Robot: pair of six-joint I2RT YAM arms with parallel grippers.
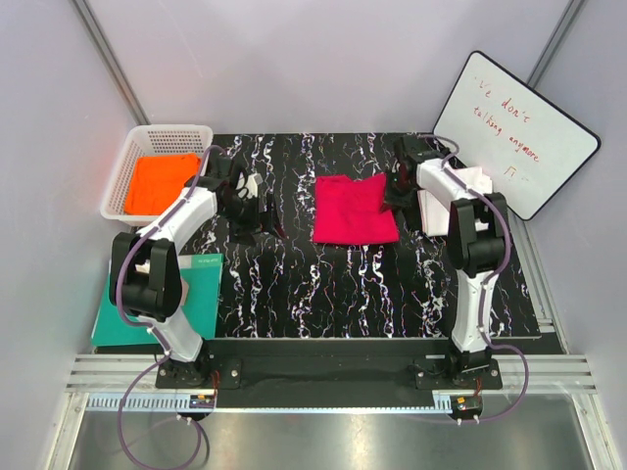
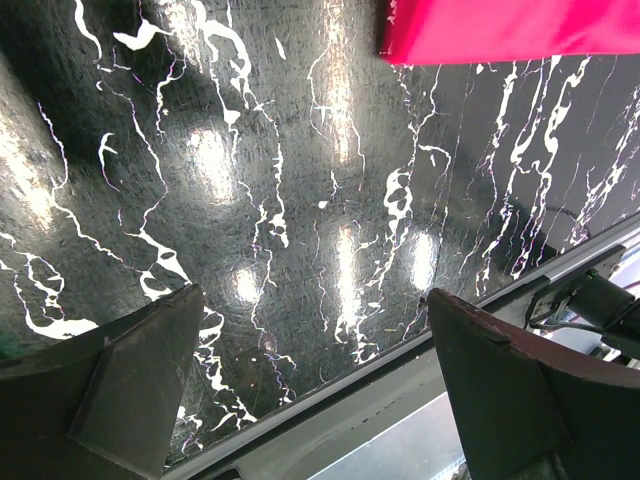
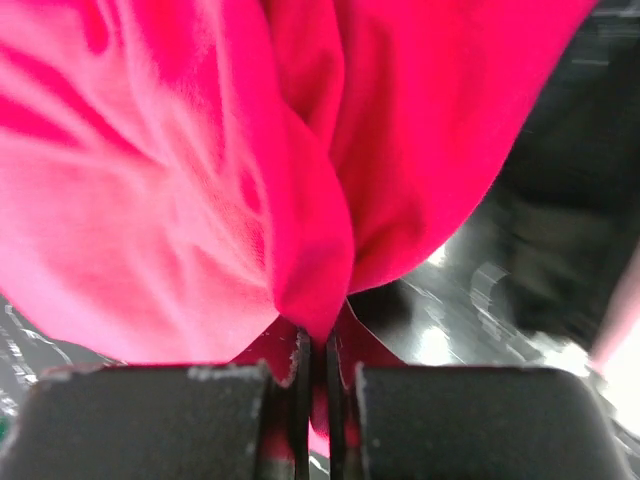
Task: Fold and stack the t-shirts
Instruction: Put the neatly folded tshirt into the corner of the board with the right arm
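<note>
The crimson-pink t-shirt (image 1: 355,209) lies folded into a rough rectangle in the middle of the black marbled table (image 1: 323,284). My right gripper (image 1: 400,186) is at its right edge, shut on a pinch of the pink cloth (image 3: 200,150), which bunches up from between the fingertips of the right gripper (image 3: 315,350). My left gripper (image 1: 260,211) hovers left of the shirt. In the left wrist view the left gripper (image 2: 315,300) stands wide open with nothing in it, and the pink shirt's edge (image 2: 500,30) shows at the top. An orange t-shirt (image 1: 160,183) lies in the basket. A white t-shirt (image 1: 431,213) lies partly under the right arm.
A white mesh basket (image 1: 137,147) stands at the back left. A teal-green board (image 1: 201,294) lies at the table's front left, partly under the left arm. A whiteboard (image 1: 514,132) with red writing leans at the back right. The black marbled table top lies beneath the left fingers.
</note>
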